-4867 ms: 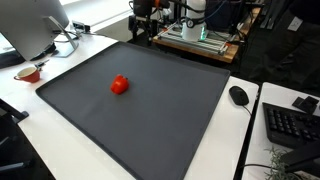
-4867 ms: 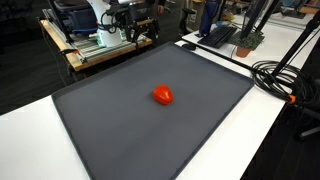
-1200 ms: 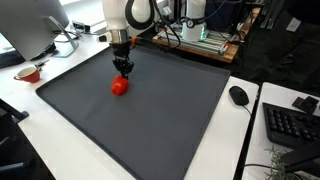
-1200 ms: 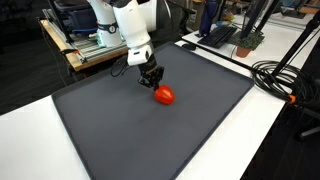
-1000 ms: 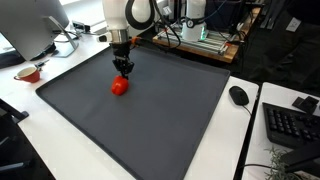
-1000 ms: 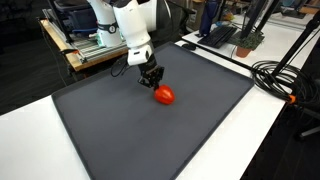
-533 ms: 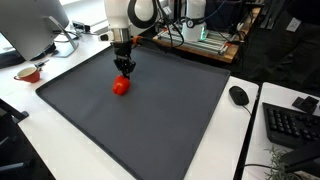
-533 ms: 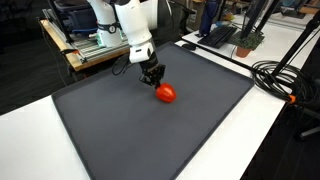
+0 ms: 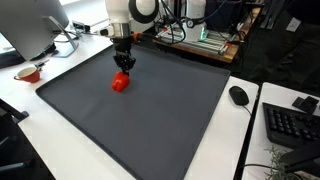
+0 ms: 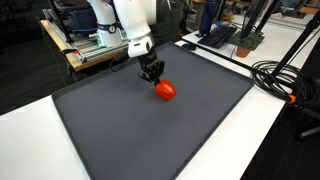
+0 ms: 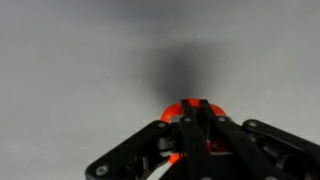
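Observation:
A small red tomato-like object [image 9: 121, 84] [image 10: 166, 91] is on the dark grey mat [image 9: 150, 120] [image 10: 130, 130], towards its far side. My gripper [image 9: 125, 68] [image 10: 153, 73] comes down on it from above and behind, with the black fingers pressed together at its top. In the wrist view the shut fingertips [image 11: 197, 118] cover the middle of the red object [image 11: 178, 108], and red shows on both sides of them. The object looks pinched by a small part at its top and sits a little higher than before.
The mat lies on a white table [image 9: 245, 135]. A monitor [image 9: 35, 25] and a red mug [image 9: 27, 72] stand at one end. A mouse [image 9: 239, 95] and keyboard [image 9: 292, 125] are at the other. Cables [image 10: 285, 80] run along an edge, and a cluttered bench [image 10: 100, 40] stands behind.
Several seconds ago the arm was off the mat; it has since come to the red object. Over the last second gripper and object shifted slightly up and away together.

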You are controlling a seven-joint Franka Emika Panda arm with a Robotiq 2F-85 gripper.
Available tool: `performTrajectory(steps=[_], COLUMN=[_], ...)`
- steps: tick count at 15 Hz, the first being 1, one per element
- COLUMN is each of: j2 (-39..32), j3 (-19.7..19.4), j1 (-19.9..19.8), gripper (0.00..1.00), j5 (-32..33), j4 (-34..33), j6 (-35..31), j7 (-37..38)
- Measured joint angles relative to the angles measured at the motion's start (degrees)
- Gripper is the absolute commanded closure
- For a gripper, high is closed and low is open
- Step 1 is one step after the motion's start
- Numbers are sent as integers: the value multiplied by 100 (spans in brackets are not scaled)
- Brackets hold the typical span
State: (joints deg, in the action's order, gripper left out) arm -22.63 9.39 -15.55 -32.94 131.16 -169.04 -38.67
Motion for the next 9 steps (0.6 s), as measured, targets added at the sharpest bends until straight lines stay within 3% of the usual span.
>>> performTrajectory(steps=[5, 6, 9], j2=[165, 205, 192], j3=[47, 63, 65], j1=[-2, -6, 2], gripper=[97, 88, 88], j5=[-4, -6, -2], j4=[151, 182, 192], j6=[0, 0, 0], j7=[0, 0, 1])
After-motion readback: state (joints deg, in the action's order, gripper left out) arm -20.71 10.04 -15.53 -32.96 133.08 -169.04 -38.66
